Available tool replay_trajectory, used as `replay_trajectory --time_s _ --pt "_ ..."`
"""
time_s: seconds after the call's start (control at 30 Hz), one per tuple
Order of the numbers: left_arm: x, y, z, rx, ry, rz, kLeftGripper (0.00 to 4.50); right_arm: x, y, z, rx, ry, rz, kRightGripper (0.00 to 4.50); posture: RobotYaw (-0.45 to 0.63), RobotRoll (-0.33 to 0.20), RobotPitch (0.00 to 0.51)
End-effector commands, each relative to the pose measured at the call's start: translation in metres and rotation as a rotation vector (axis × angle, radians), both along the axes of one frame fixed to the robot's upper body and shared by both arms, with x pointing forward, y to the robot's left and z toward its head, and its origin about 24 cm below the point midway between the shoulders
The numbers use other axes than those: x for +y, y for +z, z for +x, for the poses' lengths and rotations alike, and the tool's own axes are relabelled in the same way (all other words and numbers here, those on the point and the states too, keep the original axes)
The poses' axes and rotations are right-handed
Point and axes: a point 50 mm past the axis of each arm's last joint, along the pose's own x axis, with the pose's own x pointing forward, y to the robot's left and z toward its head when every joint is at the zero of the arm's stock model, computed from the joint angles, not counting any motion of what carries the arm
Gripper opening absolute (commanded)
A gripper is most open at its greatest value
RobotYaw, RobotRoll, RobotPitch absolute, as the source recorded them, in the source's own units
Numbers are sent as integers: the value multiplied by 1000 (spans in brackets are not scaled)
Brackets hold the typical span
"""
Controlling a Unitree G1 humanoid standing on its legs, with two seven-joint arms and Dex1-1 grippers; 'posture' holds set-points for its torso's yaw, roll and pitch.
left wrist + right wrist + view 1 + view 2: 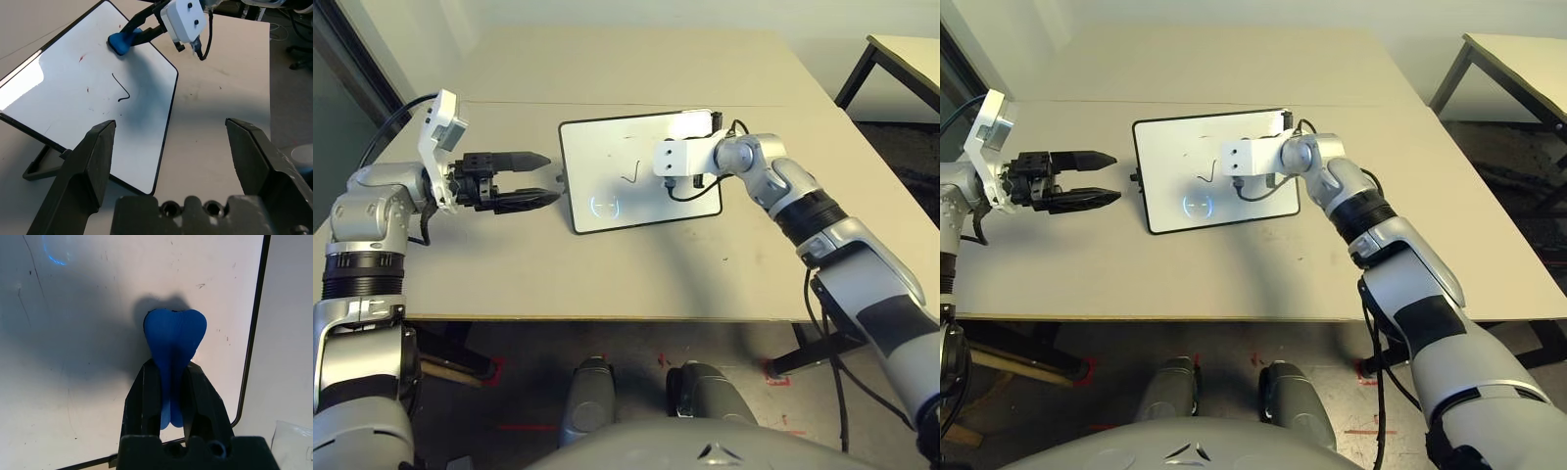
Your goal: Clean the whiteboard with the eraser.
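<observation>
The whiteboard (607,147) lies propped on the table, black-framed, with a short dark pen stroke (628,174) near its middle and a faint bluish ring (605,206) toward its near edge. My right gripper (172,369) is shut on the blue eraser (174,338), whose tip presses on the board close to its far right edge. From the left wrist, the eraser (122,41) shows near the board's corner, just above the stroke (121,90). My left gripper (540,178) hovers open just left of the board, holding nothing.
The board leans on a small dark stand (39,166) on the side by my left gripper. A black cable (690,191) loops from my right wrist over the board. A second table (901,54) stands at the far right. Bare tabletop (636,264) surrounds the board.
</observation>
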Motion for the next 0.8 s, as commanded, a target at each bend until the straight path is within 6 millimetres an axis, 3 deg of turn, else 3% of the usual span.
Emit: replay_trajectory --time_s 0.03,0.3,0.5,0.8 --pt "0 3 -2 -11 -2 0 4500 4 -3 -2 13 21 -15 368 353 0 24" --pt "1 4 -1 -10 -2 3 4500 -6 -5 -19 68 65 -7 368 346 0 25" --pt "2 4 -1 -6 -4 6 4500 -1 -3 -39 96 100 16 368 336 0 24" --pt "3 3 -3 -3 -2 7 4500 9 -4 -37 53 99 -15 368 339 0 19"
